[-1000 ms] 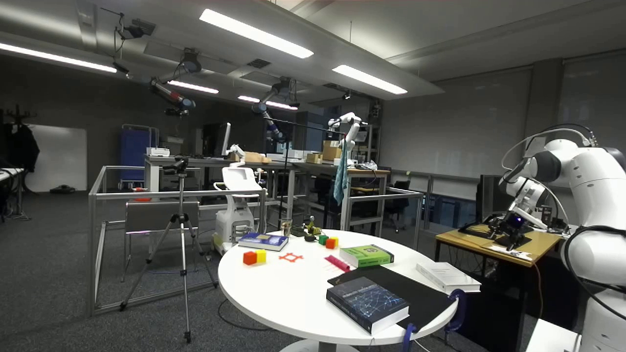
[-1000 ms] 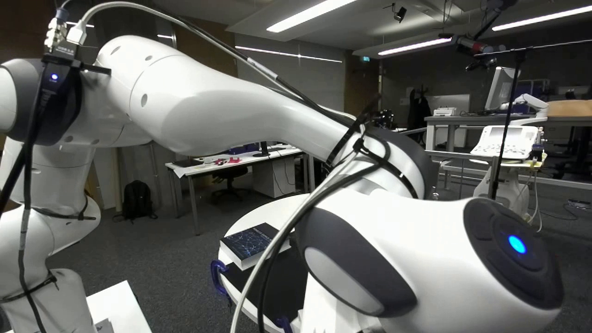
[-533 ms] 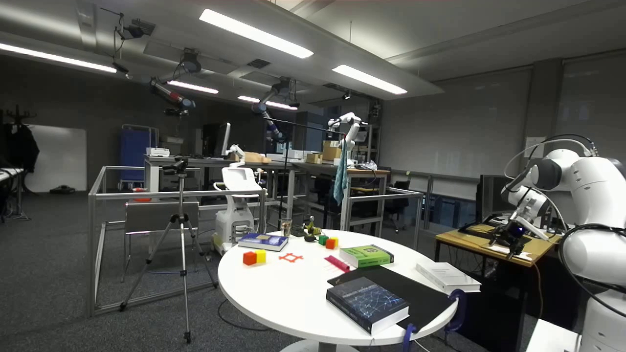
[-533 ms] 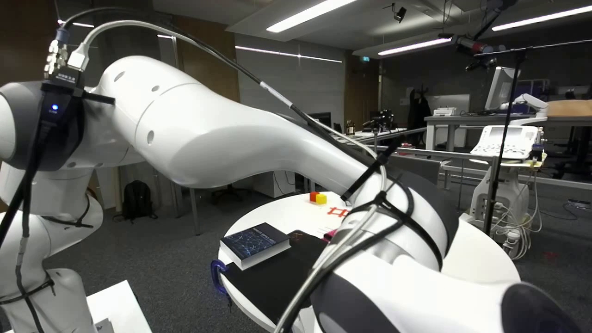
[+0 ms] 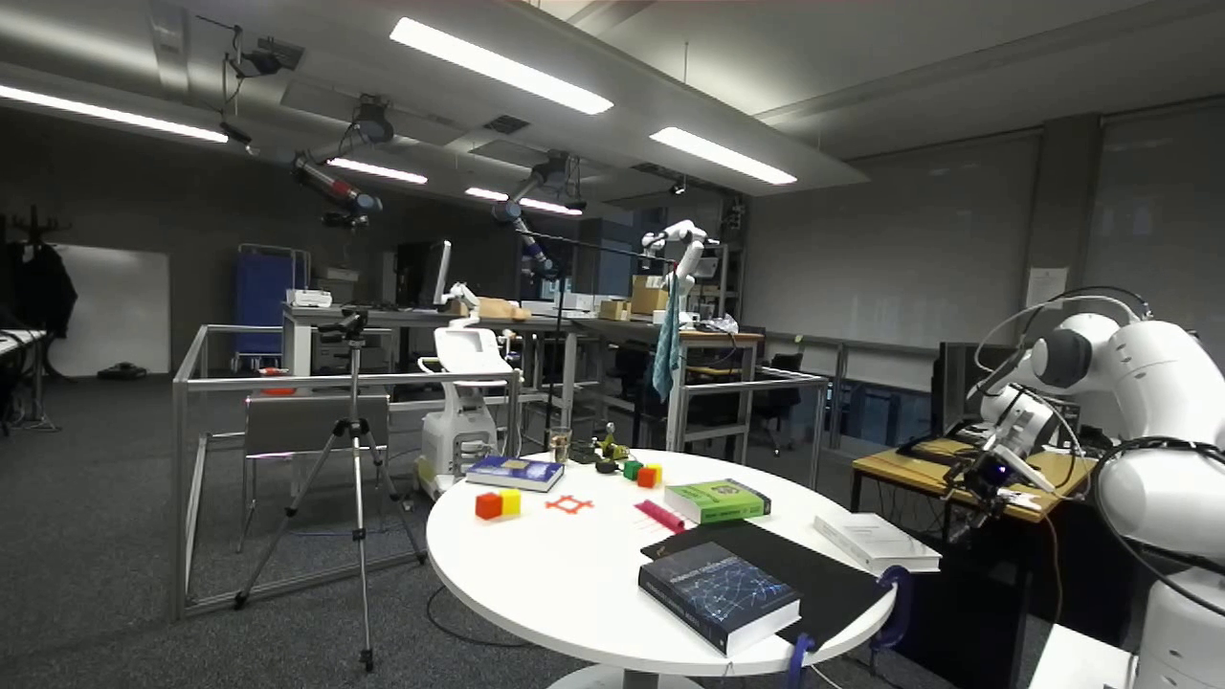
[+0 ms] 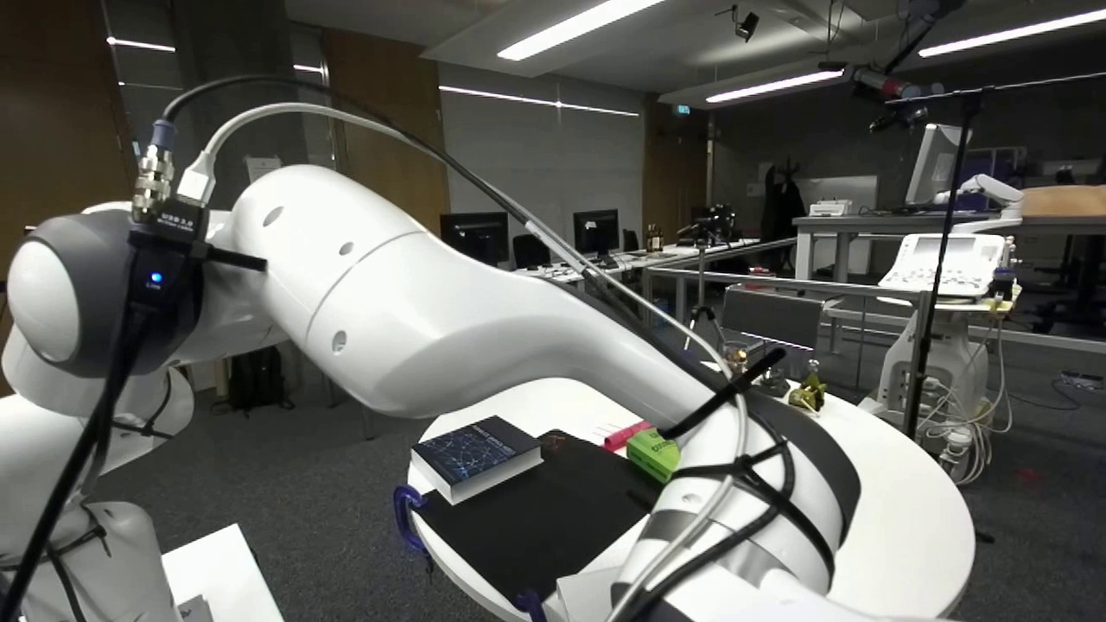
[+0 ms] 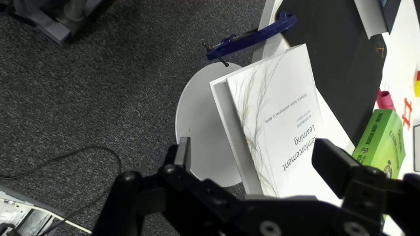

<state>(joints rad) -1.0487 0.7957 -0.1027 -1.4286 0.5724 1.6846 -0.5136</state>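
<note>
- gripper [image 7: 252, 154]: jaws wide apart, nothing held
- white reinforcement learning book [image 7: 282, 108]: just right of centre in wrist view, edge overhanging round white table [image 5: 555, 574]
- best approach, i'd judge: straddle that overhanging edge squarely, avoiding blue clamp [image 7: 252, 38] at upper middle

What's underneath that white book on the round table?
The white book rests on the table and juts past its edge; below the overhang, the wrist view shows the table's base and carpet. What the book covers, perhaps some of the black mat, is hidden.
</note>
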